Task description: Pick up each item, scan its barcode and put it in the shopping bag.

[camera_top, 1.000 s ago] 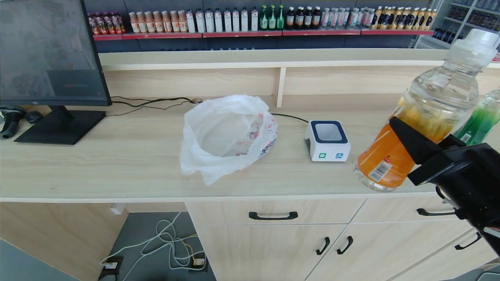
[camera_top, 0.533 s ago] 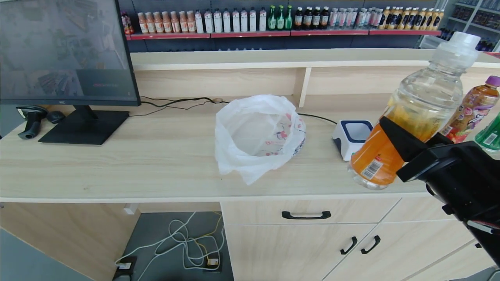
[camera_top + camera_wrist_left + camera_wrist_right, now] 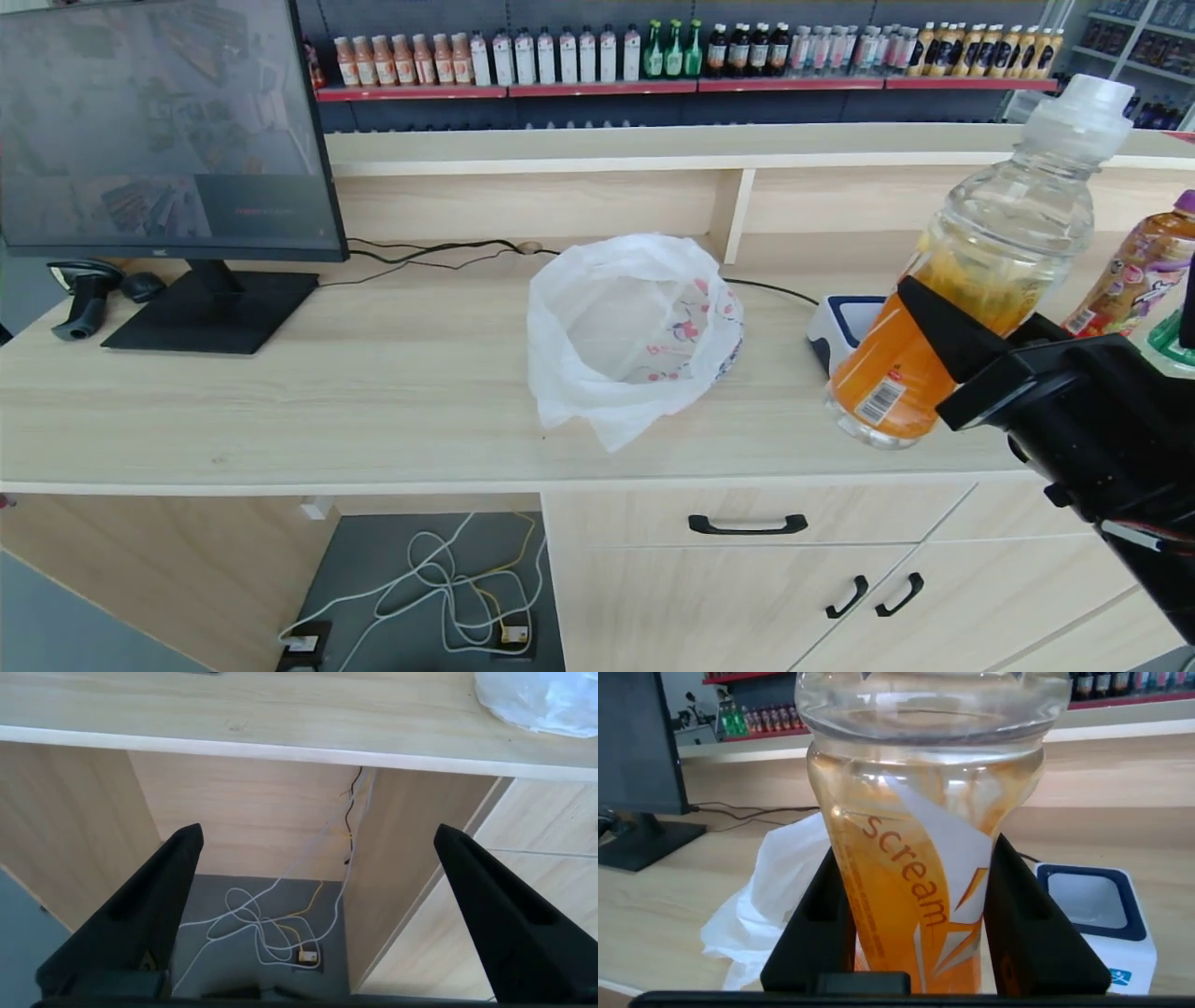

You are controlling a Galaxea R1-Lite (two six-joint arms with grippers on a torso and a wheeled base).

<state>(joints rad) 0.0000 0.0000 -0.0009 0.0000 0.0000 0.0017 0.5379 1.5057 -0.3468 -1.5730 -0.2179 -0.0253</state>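
Bright, even overhead light covers the counter [image 3: 373, 392]; shadows are soft, deepest at lower left. Pale glare washes the monitor [image 3: 159, 121], upper left; highlights glint on the bottle [image 3: 1008, 233], right. Straight edges bow near the sides.

The right hand [image 3: 920, 915] is held up out front, its black fingers [image 3: 948, 322] clamped on either side of a tilted bottle [image 3: 1013, 224]. The left hand [image 3: 318, 833] hangs low, fingers spread wide, with the worktop [image 3: 280, 719] edge above and ahead of it.
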